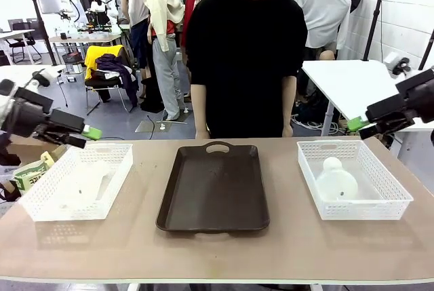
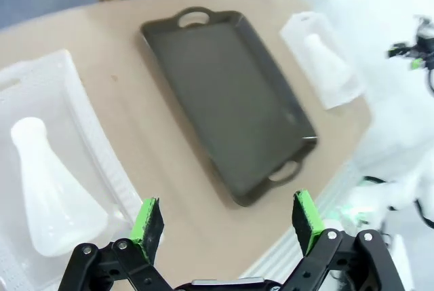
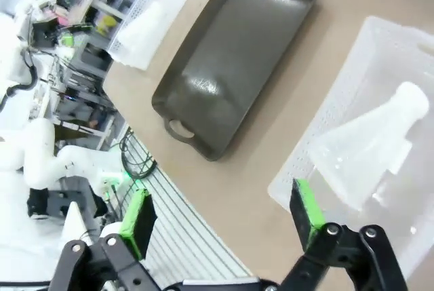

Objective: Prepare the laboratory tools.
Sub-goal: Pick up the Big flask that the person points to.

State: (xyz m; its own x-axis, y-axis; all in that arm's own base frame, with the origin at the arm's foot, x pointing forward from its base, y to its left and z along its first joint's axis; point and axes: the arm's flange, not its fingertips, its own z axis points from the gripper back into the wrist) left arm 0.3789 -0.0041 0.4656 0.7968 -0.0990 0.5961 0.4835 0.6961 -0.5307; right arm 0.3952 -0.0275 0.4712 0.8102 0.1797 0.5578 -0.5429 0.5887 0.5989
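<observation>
A: Where are the 2 flasks?
B: 1 in each basket, both on their sides. The left flask (image 2: 47,189) lies in the left basket (image 1: 64,215), the right flask (image 1: 337,182) in the right basket (image 1: 366,213). The tray (image 1: 213,189) between them is bare
A: And the grippers?
B: Both have their fingers spread wide and hold nothing. The left gripper (image 1: 90,133) hangs raised by the far side of its basket. The right gripper (image 1: 357,124) hangs raised behind its basket's far right corner
A: Which arm takes which?
B: Each is nearer the flask on its own side, so I'd pair them that way. In the left wrist view the flask sits off to one side of the fingers, not between them, with its neck pointing away and its wide base nearer. The right flask also lies aside of its fingers, neck toward the far edge of the table (image 1: 285,250), base toward the robot
A: What does the next move need?
B: I judge each gripper must shift sideways over its flask, then come down with fingers across the neck, not along it. The round body could roll
</observation>
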